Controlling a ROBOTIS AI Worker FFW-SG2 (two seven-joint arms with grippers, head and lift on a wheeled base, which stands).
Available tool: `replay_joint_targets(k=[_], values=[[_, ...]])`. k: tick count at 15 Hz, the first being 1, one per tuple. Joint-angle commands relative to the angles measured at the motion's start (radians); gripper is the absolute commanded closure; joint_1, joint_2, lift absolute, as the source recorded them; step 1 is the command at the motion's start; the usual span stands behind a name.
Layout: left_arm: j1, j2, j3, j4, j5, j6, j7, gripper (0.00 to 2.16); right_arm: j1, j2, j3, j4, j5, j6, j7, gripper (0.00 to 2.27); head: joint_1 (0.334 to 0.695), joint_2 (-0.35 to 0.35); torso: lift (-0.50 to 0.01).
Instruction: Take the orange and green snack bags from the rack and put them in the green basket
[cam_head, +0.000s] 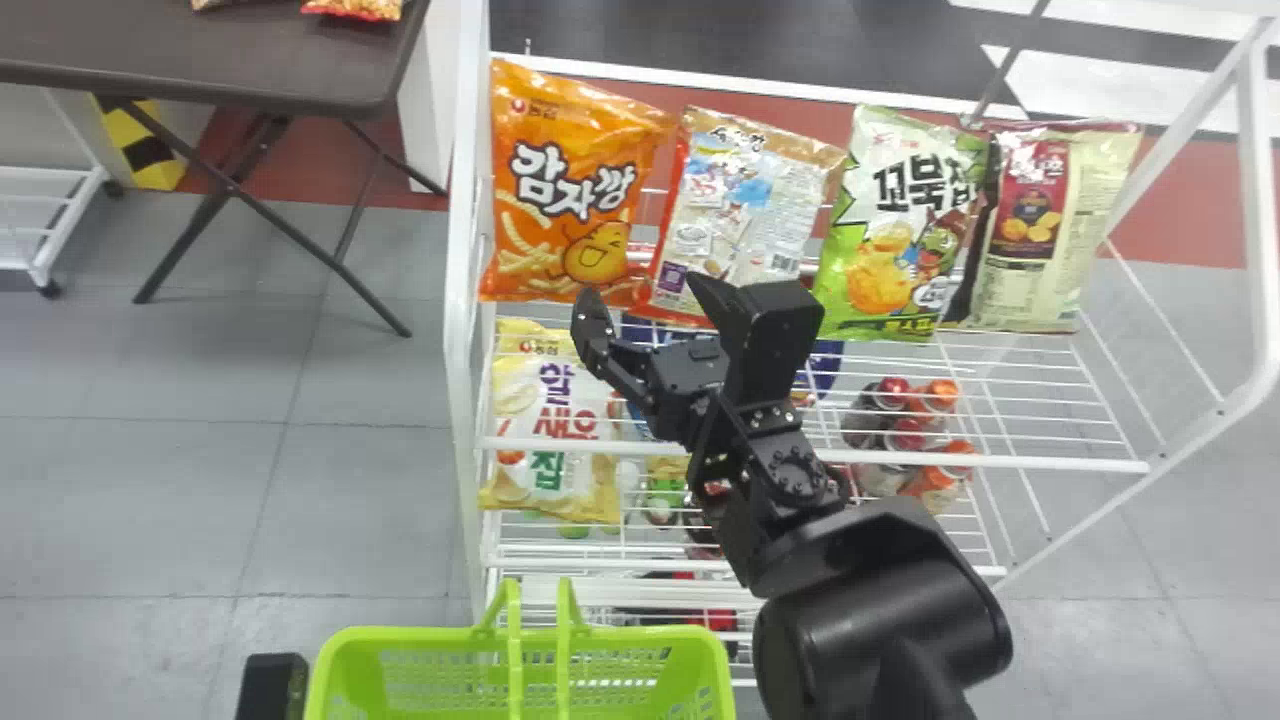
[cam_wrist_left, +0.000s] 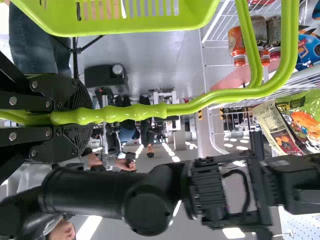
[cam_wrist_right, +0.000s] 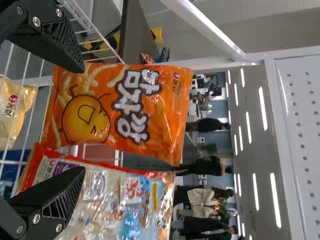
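The orange snack bag (cam_head: 585, 180) stands at the left end of the rack's upper shelf; the green snack bag (cam_head: 900, 220) is farther right on it. My right gripper (cam_head: 645, 292) is open near the lower edge of the orange bag. In the right wrist view, the right gripper (cam_wrist_right: 83, 120) has its fingers apart, with the orange bag (cam_wrist_right: 117, 110) beyond them. The green basket (cam_head: 400, 636) is at the bottom of the head view. In the left wrist view, my left gripper (cam_wrist_left: 82, 117) is shut on the green basket handle (cam_wrist_left: 130, 113).
A silver-backed bag (cam_head: 740, 205) leans between the orange and green ones, and a cream-and-red bag (cam_head: 1050, 225) stands at the right. A yellow bag (cam_head: 550, 430) and bottles (cam_head: 905, 430) are lower down. The rack's white post (cam_head: 462, 300) borders the left side.
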Motion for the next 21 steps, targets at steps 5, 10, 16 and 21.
replay_joint_targets(k=[5, 10, 16, 21], values=[[0.000, 0.004, 0.018, 0.006, 0.006, -0.011, -0.025, 2.15, -0.177, 0.048, 0.036, 0.220, 0.032, -0.056, -0.006, 0.12, 0.695, -0.062, 0.000], [0.015, 0.007, 0.047, 0.005, 0.018, -0.032, -0.051, 2.15, -0.267, 0.058, 0.051, 0.314, 0.032, -0.077, -0.025, 0.12, 0.695, -0.032, 0.000], [0.025, 0.007, 0.061, 0.000, 0.026, -0.051, -0.059, 2.15, -0.338, 0.058, 0.047, 0.436, 0.002, -0.123, -0.019, 0.13, 0.695, -0.023, 0.000], [0.025, 0.007, 0.063, 0.008, 0.026, -0.066, -0.064, 2.15, -0.387, 0.058, 0.048, 0.502, -0.015, -0.123, 0.034, 0.21, 0.695, -0.017, 0.000]])
